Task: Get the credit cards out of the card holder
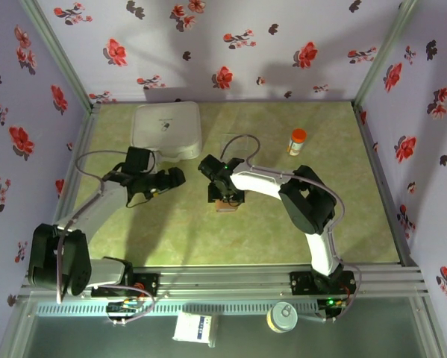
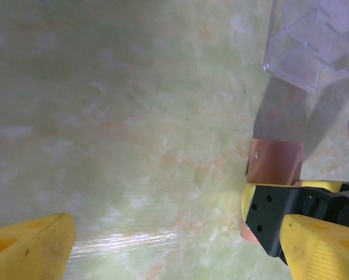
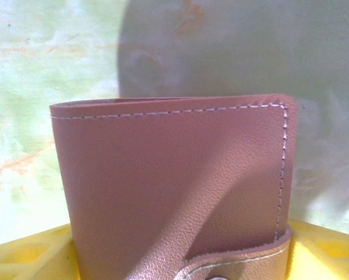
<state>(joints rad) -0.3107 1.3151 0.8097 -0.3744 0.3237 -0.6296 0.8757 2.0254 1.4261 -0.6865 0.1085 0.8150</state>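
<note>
On the green marbled tabletop, my left pincer is spread wide. Just beside it, my right pincer has a yellow finger on each side of the closed tan-brown leather card holder. I cannot tell if it squeezes. Farther off sits a clear plastic tray.

A lab robot cell: floral-papered walls, aluminium frame rail, green marbled table.

One camera looks down from high behind the arms. Both wrist cameras peer down close, sharing the tan-brown leather folding wallet at the right gripper.
</note>
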